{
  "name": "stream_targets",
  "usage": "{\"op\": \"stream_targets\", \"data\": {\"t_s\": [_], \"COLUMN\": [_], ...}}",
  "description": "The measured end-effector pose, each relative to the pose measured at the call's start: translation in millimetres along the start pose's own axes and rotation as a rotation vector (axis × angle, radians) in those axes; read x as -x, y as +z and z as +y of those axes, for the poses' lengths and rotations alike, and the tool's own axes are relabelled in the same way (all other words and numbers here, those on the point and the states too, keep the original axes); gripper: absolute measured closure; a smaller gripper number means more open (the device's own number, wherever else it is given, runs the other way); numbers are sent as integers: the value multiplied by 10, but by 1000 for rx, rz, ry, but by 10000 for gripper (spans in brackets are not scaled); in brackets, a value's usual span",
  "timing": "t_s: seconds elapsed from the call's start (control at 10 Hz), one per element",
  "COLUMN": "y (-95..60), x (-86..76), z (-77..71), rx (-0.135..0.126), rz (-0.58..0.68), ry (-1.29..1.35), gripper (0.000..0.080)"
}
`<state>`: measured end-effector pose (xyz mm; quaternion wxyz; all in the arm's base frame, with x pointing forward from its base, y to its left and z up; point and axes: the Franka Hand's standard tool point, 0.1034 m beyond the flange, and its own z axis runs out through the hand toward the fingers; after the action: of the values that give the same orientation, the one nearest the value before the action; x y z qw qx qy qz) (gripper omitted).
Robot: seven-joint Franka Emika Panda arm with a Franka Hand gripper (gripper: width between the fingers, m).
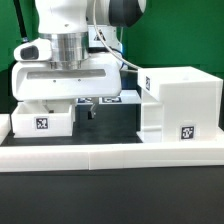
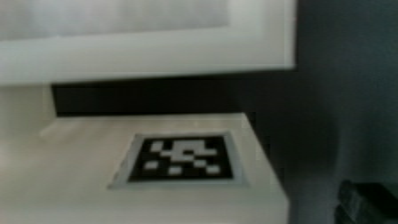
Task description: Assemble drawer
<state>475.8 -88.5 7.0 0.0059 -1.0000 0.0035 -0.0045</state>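
Observation:
The drawer's large boxy housing (image 1: 186, 98) stands at the exterior view's right, with a tag on its front. One small tray (image 1: 40, 120) sits at the exterior view's left, and a second tagged tray (image 1: 112, 99) lies behind, mostly hidden by the hand. My gripper (image 1: 87, 107) hangs low at the right edge of the left tray. In the wrist view a white tray face with its tag (image 2: 178, 158) fills the near field. One dark finger (image 2: 370, 200) stands apart from it, and the other finger is hidden. The jaws look open and hold nothing.
A long low white border wall (image 1: 110, 156) runs across the front. A green backdrop stands behind. The arm's white hand (image 1: 72, 75) is over the left tray. A pale white surface (image 2: 143, 40) shows beyond the tray in the wrist view.

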Motion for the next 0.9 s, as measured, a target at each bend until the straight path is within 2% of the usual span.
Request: {"op": "stream_targets", "data": {"t_s": [0.2, 0.3, 0.4, 0.5, 0.6, 0.7, 0.8, 0.9], "y": [4, 3, 3, 3, 3, 3, 3, 3], "x": [-6, -6, -6, -7, -7, -7, -7, -7], "z": [5, 6, 5, 5, 5, 5, 5, 5], "rx": [5, 5, 5, 5, 5, 5, 5, 5], "rz": [8, 8, 8, 8, 8, 8, 8, 8], "ry": [1, 1, 1, 1, 1, 1, 1, 1], "gripper": [150, 246, 382, 382, 583, 725, 725, 758]}}
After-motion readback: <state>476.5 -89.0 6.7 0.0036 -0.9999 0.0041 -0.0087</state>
